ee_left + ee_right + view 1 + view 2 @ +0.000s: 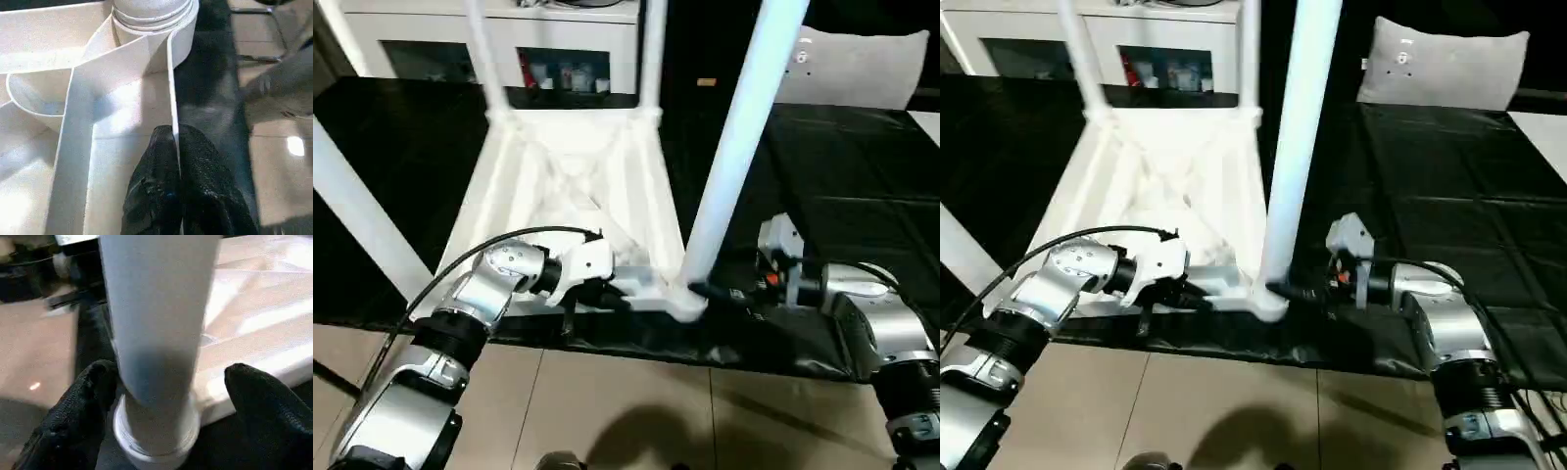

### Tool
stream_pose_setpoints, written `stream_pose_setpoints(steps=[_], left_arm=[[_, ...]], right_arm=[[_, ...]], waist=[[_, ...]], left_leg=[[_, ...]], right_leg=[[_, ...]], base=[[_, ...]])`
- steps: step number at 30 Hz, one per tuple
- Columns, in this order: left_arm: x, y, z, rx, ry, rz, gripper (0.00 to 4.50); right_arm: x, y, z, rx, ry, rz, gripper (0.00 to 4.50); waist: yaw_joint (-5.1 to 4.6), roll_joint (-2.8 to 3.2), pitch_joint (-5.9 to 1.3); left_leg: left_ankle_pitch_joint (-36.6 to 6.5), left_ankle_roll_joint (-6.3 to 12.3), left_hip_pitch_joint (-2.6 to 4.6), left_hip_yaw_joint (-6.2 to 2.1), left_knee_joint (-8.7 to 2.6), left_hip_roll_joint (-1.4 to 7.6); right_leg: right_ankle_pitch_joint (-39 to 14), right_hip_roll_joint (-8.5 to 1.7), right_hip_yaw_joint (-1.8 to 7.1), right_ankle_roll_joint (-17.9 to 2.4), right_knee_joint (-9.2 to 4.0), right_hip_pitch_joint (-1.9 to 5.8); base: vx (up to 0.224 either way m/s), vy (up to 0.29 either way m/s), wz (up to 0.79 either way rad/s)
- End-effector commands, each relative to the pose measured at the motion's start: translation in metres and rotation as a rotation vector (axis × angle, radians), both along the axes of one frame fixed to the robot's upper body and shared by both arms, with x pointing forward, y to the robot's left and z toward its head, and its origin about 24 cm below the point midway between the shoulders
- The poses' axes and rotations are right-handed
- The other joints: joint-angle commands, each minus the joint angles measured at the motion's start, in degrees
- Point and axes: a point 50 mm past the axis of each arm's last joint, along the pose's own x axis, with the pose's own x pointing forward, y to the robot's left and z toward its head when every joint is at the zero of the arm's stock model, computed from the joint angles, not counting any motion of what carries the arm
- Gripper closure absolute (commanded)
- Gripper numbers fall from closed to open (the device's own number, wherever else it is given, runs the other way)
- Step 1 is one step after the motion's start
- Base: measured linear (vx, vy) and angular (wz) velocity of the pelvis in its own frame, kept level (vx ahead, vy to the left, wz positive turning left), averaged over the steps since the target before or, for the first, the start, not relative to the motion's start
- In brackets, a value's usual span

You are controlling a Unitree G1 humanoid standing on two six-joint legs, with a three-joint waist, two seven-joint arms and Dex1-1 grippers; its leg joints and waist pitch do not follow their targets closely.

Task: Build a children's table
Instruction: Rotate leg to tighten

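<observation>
Left claw (175, 147) pinches thin white rim of table top (570, 186) (ribbed plastic); right claw (166, 382) wide around smooth round leg (736, 147).

table top (563, 196): 1 | legs (739, 137) standing in corner sockets: 4, at 11, 1, 5 and 8 o'clock | grippers: 2 | cabinet (499, 44): 1 | grey cushion (1445, 64): 1

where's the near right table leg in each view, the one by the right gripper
Left eye view: near right leg, right of centre, rising from the corner socket.
Right eye view: centre.
Left wrist view: its base at the upper edge.
Right wrist view: centre.
Shared landmark: the corner socket.
</observation>
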Motion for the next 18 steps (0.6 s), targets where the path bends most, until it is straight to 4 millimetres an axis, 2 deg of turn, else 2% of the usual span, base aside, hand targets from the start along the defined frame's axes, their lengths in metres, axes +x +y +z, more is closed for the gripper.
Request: stream_pose_setpoints(steps=[1,2,4,8,9,12,14,18], left_arm=[[-0.002,-0.010,0.009,0.016,-0.022,-0.137,4.50],[-0.003,-0.010,0.009,0.026,-0.018,-0.159,4.50],[-0.004,-0.010,0.008,0.037,-0.016,-0.187,4.50],[-0.003,-0.009,0.009,0.049,-0.018,-0.204,4.50],[-0.003,-0.008,0.009,0.050,-0.018,-0.206,4.50],[-0.003,-0.008,0.009,0.052,-0.016,-0.208,4.50],[-0.003,-0.007,0.009,0.054,-0.010,-0.213,4.50],[-0.004,-0.005,0.007,0.052,0.005,-0.200,4.50]], right_arm=[[-0.002,0.002,0.001,-0.008,0.022,0.076,1.08],[-0.002,0.002,-0.001,-0.017,0.029,0.096,1.08],[-0.002,0.004,-0.004,-0.026,0.044,0.119,1.36],[-0.005,0.005,-0.007,-0.018,0.093,0.173,1.48],[-0.006,0.006,-0.008,-0.014,0.106,0.185,1.76],[-0.007,0.006,-0.009,-0.004,0.127,0.200,1.82],[-0.008,0.007,-0.010,0.012,0.140,0.207,2.17],[-0.009,0.008,-0.012,0.052,0.158,0.202,2.32]], waist=[[-0.09,-0.20,-5.22],[-0.02,-0.22,-5.24],[0.14,-0.29,-5.16],[0.17,-0.25,-5.13],[0.21,-0.28,-5.16],[0.20,-0.34,-5.14],[0.19,-0.39,-5.17],[0.17,-0.27,-5.13]], left_leg=[[-1.10,6.50,-0.02,-0.02,-3.01,2.36],[-1.11,6.45,-0.04,0.02,-3.01,2.31],[-1.54,5.92,0.11,0.03,-3.07,2.41],[-2.06,5.83,0.05,0.00,-3.06,2.40],[-2.13,5.75,0.04,-0.01,-3.07,2.36],[-2.19,5.38,-0.04,0.06,-3.07,2.22],[-1.93,5.39,-0.08,0.09,-3.04,2.16],[-2.19,5.26,-0.08,0.04,-3.05,2.22]], right_leg=[[-17.09,-5.47,4.47,3.64,-3.19,4.47],[-17.22,-5.48,4.46,3.62,-3.19,4.51],[-18.46,-5.51,4.42,3.59,-3.40,4.40],[-18.97,-5.47,4.29,3.67,-3.48,4.43],[-19.16,-5.47,4.26,3.90,-3.49,4.52],[-19.69,-5.48,4.20,4.62,-3.63,4.57],[-19.46,-5.34,4.16,4.91,-3.59,4.57],[-19.91,-5.33,4.02,5.25,-3.74,4.51]], base=[[0.000,0.000,0.00],[0.000,0.000,0.00],[0.000,0.000,0.00],[0.000,0.000,0.00],[0.000,0.000,0.00],[0.000,0.000,0.00],[0.000,0.000,0.00],[0.000,0.000,0.00]])
